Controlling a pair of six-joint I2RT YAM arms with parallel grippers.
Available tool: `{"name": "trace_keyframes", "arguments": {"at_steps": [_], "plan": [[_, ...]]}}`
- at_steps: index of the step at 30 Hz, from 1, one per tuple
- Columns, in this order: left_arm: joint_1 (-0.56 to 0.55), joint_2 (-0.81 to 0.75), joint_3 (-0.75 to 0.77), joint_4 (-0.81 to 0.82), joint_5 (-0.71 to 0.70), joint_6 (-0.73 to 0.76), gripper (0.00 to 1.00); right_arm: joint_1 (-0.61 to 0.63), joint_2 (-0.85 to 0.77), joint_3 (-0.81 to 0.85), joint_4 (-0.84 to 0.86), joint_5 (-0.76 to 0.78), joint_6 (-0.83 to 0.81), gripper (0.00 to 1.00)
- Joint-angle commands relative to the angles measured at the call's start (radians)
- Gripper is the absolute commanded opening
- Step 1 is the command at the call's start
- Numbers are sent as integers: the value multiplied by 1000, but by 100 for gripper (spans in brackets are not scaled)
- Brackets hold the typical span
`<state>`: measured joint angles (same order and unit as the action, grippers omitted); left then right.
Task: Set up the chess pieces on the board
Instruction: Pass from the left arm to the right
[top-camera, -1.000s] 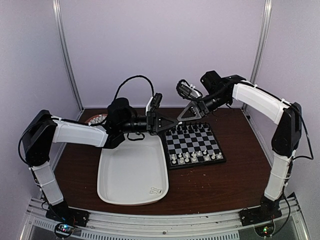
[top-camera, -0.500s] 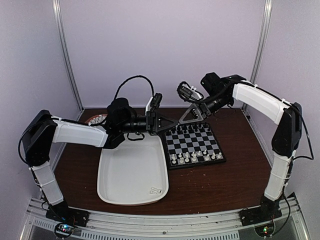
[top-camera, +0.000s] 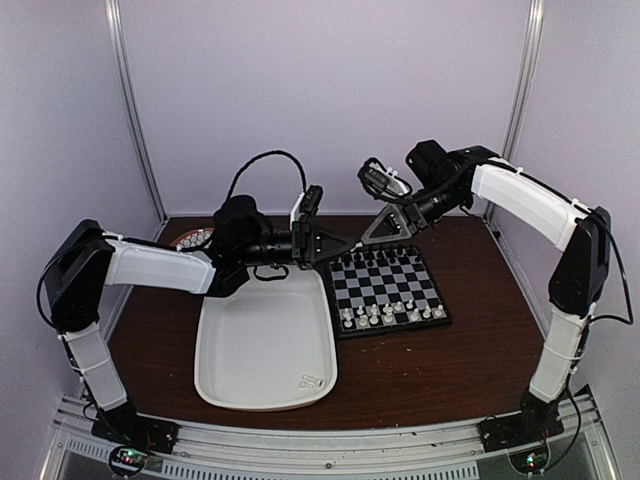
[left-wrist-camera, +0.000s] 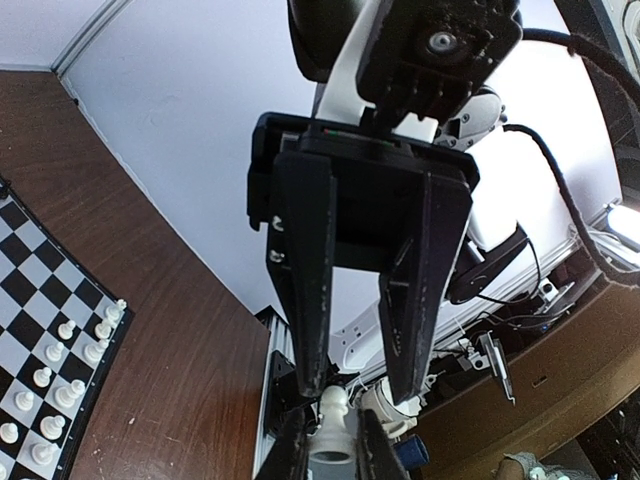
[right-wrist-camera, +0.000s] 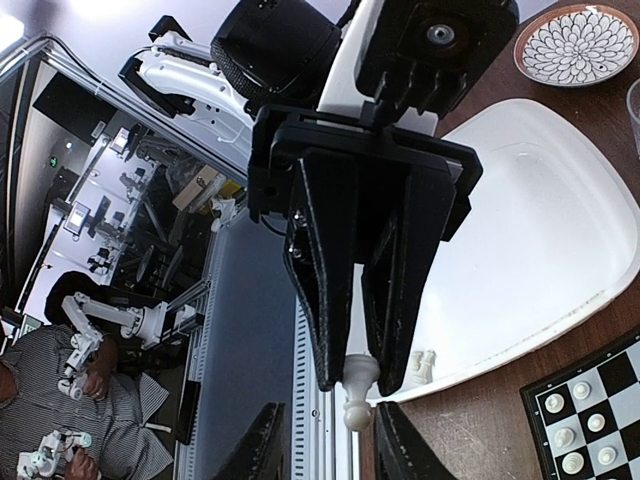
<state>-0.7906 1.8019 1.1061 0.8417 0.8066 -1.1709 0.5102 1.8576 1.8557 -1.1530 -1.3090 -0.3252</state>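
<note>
White plastic chessman, probably a pawn though the close views are cramped, is pinched between the closed fingers of the left hand. It is held in the air by the far left corner of the small black-and-pale-grey checked chessboard. The right hand meets it tip to tip. Its black fingers stand partly open on either side of the piece, with a gap showing, and grip nothing. On the board, two rows of white chessmen stand along the near edge, and dark chessmen line the far edge. Just left of the board lies a white oblong plastic tray with a few loose white pieces in its near right corner. Board and tray rest on the dark brown wooden worktop.
</note>
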Motion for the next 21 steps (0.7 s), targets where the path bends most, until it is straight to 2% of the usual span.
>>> {"name": "trace_keyframes", "arguments": {"at_steps": [1,6,21], "plan": [[7,14,1,64,-3,-9,8,-1,-11,-9,26,7,19,33],[7,16,-2,67,-6,-11,7,7,0,-4,28,18,24,31],[7,24,-8,88,-7,-19,8,24,8,-6,23,37,10,18]]}}
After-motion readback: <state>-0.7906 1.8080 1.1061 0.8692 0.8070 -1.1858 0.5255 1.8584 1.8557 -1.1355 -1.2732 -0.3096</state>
